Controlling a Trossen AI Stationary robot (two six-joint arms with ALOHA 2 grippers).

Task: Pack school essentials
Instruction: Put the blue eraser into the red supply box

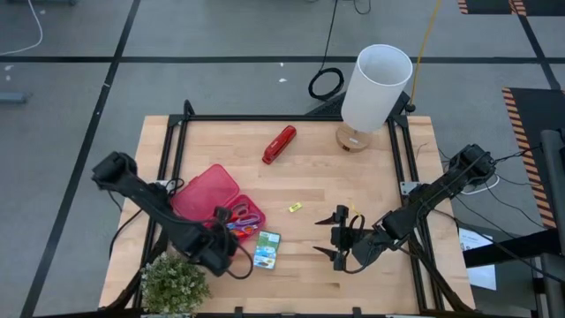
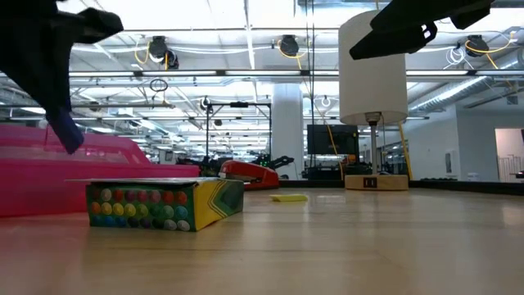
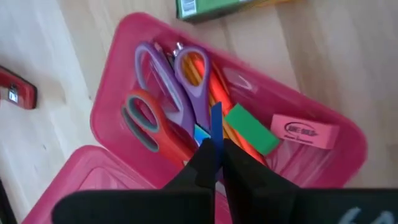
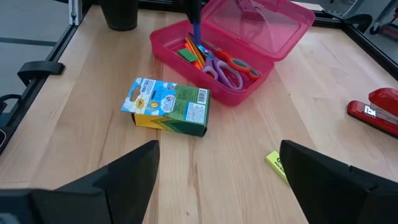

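Left gripper (image 3: pixel 214 163) fingers pinched on a thin blue item (image 3: pixel 216 121), directly over the open pink case (image 1: pixel 199 193) near the worktop's front-left. Right gripper (image 1: pixel 340 237) open, idle; crayon box (image 1: pixel 267 249) just beside the case.

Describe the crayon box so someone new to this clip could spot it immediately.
Start at the open pink case near the table's front left, where the left gripper hangs over scissors and pens. Just beside the case, toward the table's middle, the crayon box lies flat on bare wood. It is the only green-and-yellow cardboard carton, and it sits outside the case.
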